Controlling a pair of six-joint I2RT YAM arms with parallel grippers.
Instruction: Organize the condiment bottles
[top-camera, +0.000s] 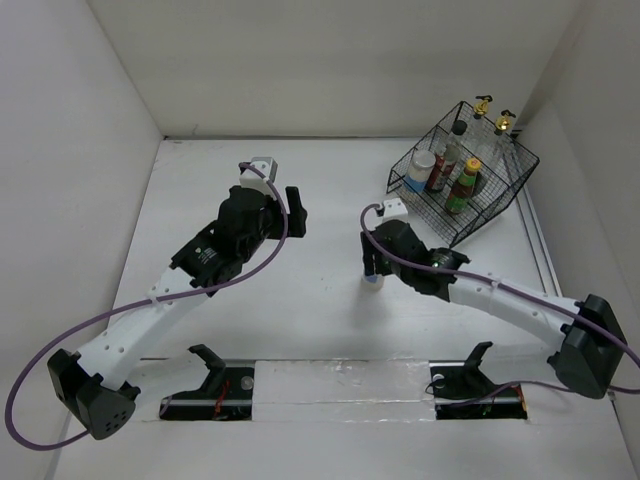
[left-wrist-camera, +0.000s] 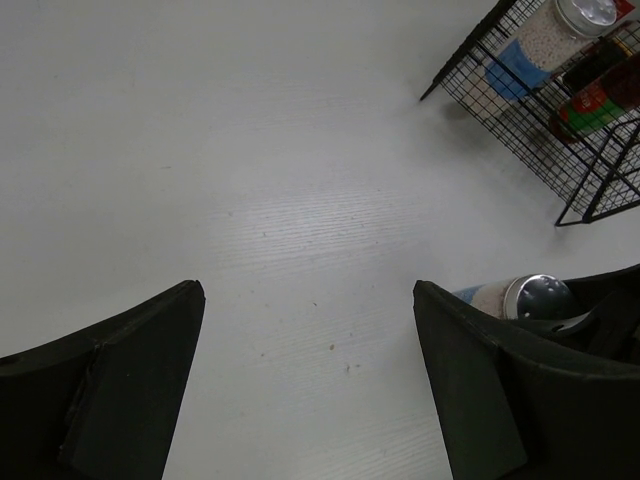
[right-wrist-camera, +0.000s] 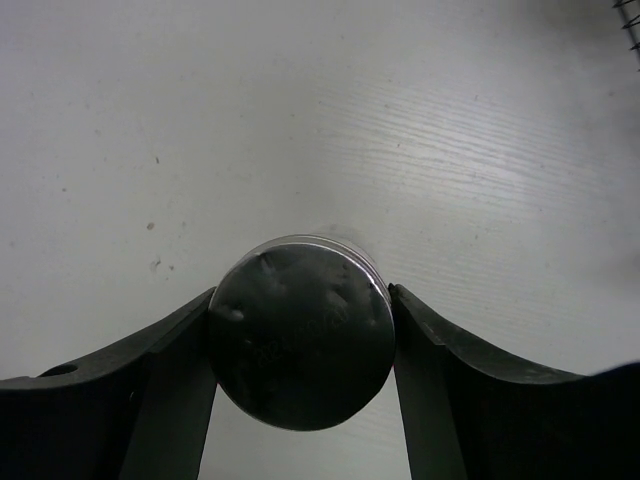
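- Shaker, silver-topped, upright on the surface, standing apart from the black wire basket on its left, arm-base side; long axis vertical.
- Right fingers down from above, one on each side of the cap, touching both flanks: pinching the shaker.
- Other bottles upright inside the basket.
- Left fingers spread, nothing between, farther from the basket.
- Likely next: straight lift, then rightward and away toward the basket.

table: white | basket: black grid | shaker: silver top | sauce bottle: red label
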